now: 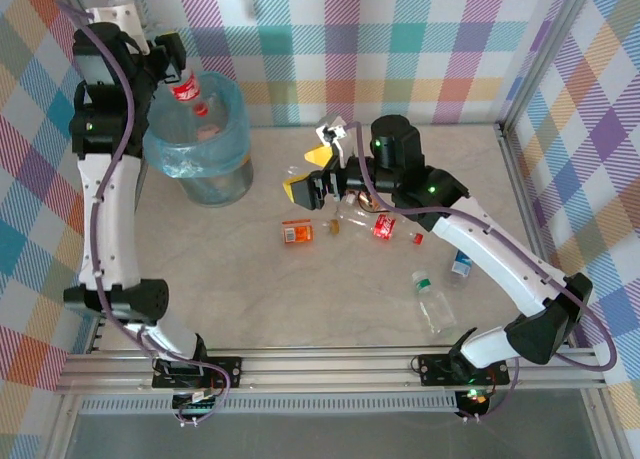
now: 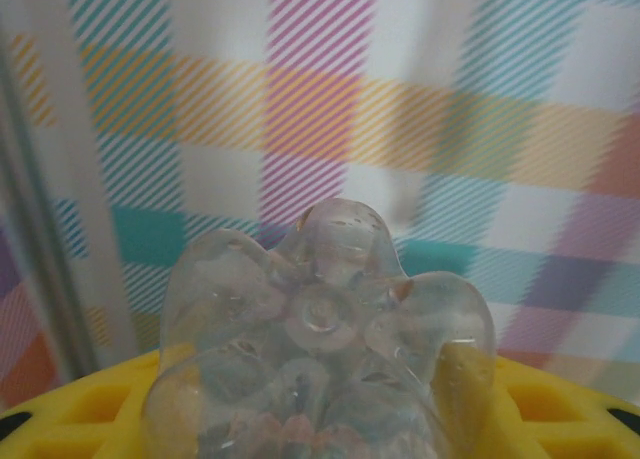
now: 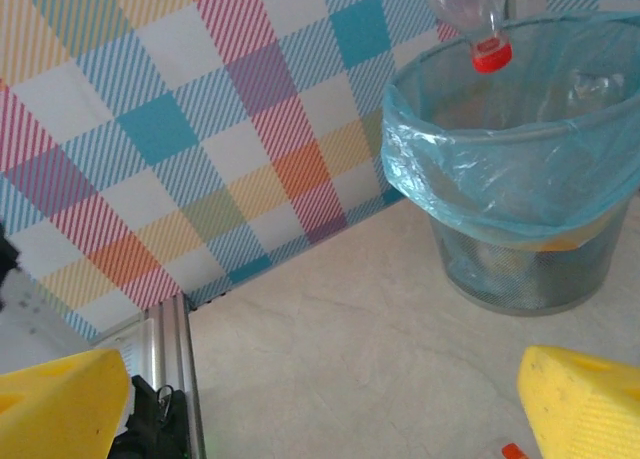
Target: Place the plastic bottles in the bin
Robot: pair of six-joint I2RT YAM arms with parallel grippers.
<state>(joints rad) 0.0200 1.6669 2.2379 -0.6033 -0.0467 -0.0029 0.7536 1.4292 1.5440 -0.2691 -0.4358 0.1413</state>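
The left gripper [image 1: 176,69] is clamped partway on the base of a red-labelled bottle [image 1: 188,87], which hangs cap down from it with the bin [image 1: 225,154] directly beneath. The right gripper [image 1: 308,174] stands wide open, holding nothing, high over the table [image 1: 250,309], its yellow fingers [image 3: 60,404] facing the bin some way ahead. An orange-labelled bottle [image 1: 297,233] lies just beside this gripper, a red-labelled one [image 1: 372,223] just behind it under the wrist, and a green-capped one [image 1: 432,299] well behind it.
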